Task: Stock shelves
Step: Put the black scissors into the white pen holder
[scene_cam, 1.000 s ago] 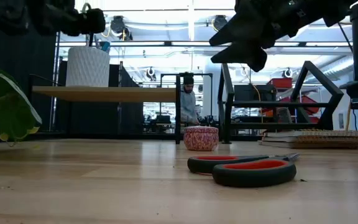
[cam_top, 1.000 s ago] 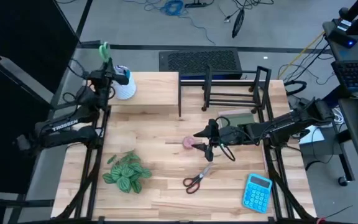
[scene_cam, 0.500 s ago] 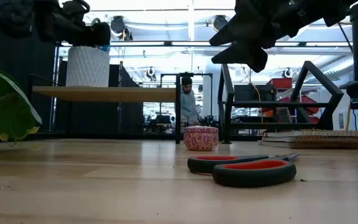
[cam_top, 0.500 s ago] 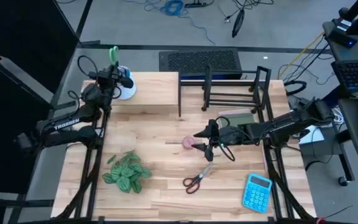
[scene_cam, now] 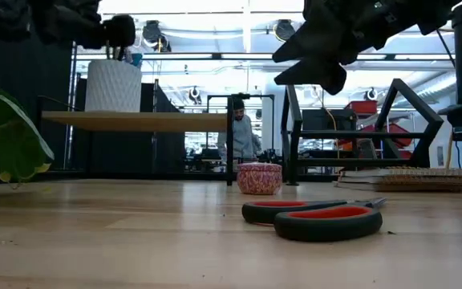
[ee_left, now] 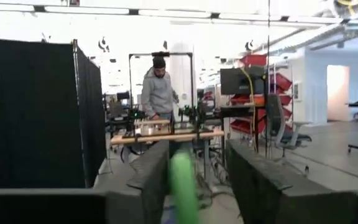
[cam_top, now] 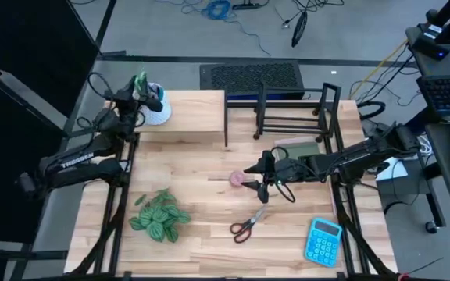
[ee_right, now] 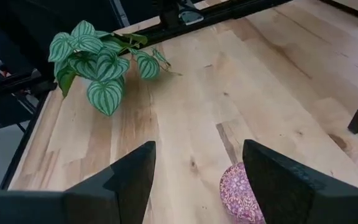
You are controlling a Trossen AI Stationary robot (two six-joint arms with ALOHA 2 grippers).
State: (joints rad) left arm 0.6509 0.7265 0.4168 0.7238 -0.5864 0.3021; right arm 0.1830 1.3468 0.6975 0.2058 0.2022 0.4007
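Observation:
The shelves stand at the table's far edge: a pale-wood riser (cam_top: 194, 113) and a black wire rack (cam_top: 287, 109). A white ribbed cup (cam_top: 156, 112) stands on the riser's left end, with pens in it. My left gripper (cam_top: 137, 95) hovers at the cup's mouth, open around a green-handled thing (cam_top: 141, 80). Over the table's middle my right gripper (cam_top: 258, 176) hangs open, well above a small pink patterned roll (cam_top: 237, 179) lying on the tabletop; in the right wrist view the roll (ee_right: 241, 193) shows between the fingers. My left gripper has the green-handled thing (ee_left: 182, 183) between its two fingers, lying against one finger (ee_left: 151, 180). The green end sticks out past the fingers toward the far edge. The thing is at the cup. The gripper hides its other end, so which part is between the fingers cannot be told.
Red-and-black scissors (cam_top: 247, 225), a blue calculator (cam_top: 323, 240) and a striped-leaf plant (cam_top: 160, 216) lie on the near half of the table. Flat notebooks (cam_top: 303, 148) lie by the rack's foot. A person (scene_cam: 241, 136) stands in the room beyond.
My left gripper has carried the green-handled thing a little toward the table's right, over the cup. The green end now stands closer to the cup's mouth than before.

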